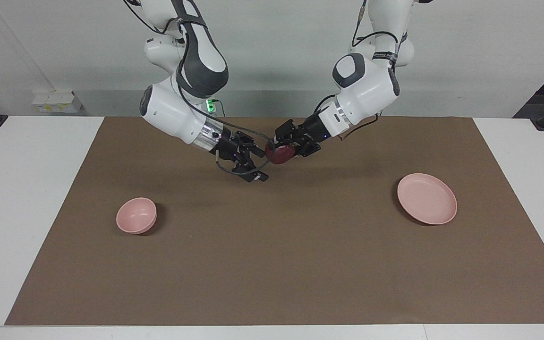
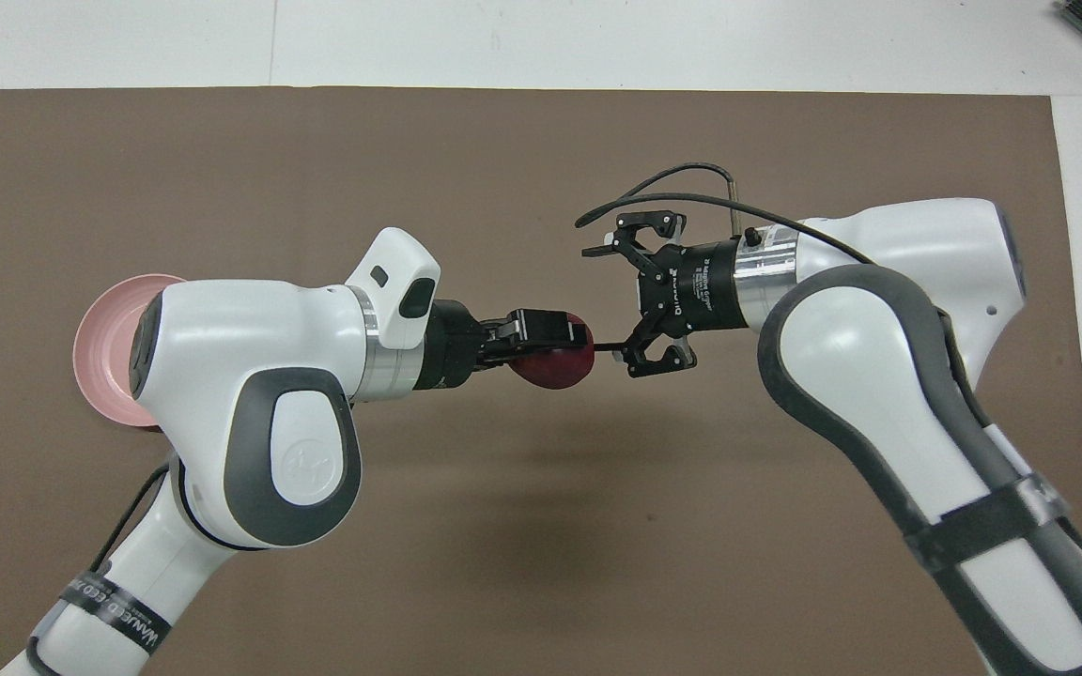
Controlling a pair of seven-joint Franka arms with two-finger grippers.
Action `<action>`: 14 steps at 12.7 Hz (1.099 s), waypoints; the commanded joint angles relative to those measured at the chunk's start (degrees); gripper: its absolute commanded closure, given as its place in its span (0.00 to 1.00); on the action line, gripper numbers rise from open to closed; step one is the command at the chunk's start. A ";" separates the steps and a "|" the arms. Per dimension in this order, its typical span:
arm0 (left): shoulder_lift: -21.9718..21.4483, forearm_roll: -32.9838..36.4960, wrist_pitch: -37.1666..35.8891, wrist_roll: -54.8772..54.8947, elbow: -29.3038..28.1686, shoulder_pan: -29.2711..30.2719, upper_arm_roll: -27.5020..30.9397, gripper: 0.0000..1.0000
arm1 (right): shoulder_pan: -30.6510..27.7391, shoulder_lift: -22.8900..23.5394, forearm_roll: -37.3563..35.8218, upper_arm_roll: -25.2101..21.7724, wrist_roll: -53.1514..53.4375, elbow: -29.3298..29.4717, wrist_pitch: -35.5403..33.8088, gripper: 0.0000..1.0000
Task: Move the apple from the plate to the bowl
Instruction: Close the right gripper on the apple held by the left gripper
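My left gripper (image 1: pixel 285 147) is shut on the dark red apple (image 1: pixel 280 154) and holds it in the air over the middle of the brown mat. The apple also shows in the overhead view (image 2: pixel 555 364), in the left gripper (image 2: pixel 548 345). My right gripper (image 1: pixel 258 161) is open and faces the apple from close beside it, its fingers spread wide in the overhead view (image 2: pixel 618 305). The pink plate (image 1: pixel 427 198) lies bare toward the left arm's end of the table, partly hidden under the left arm in the overhead view (image 2: pixel 101 338). The pink bowl (image 1: pixel 136 215) stands toward the right arm's end; the right arm hides it in the overhead view.
A brown mat (image 1: pixel 272 264) covers most of the white table (image 1: pixel 21 198). A black cable (image 2: pixel 654 188) loops off the right wrist.
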 commanded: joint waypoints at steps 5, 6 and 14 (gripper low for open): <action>0.58 -1.86 3.83 -0.54 0.95 -0.60 0.15 1.00 | 0.60 -2.72 3.53 -0.01 0.75 -3.02 -1.24 0.00; 0.58 -1.86 4.09 -0.54 1.22 -0.51 0.15 1.00 | 0.69 -2.72 3.61 0.07 1.36 -2.76 -1.24 0.00; 0.93 -1.43 4.88 -2.12 1.75 -1.83 0.07 1.00 | 2.88 -2.20 3.79 0.08 5.41 -1.44 -0.45 0.00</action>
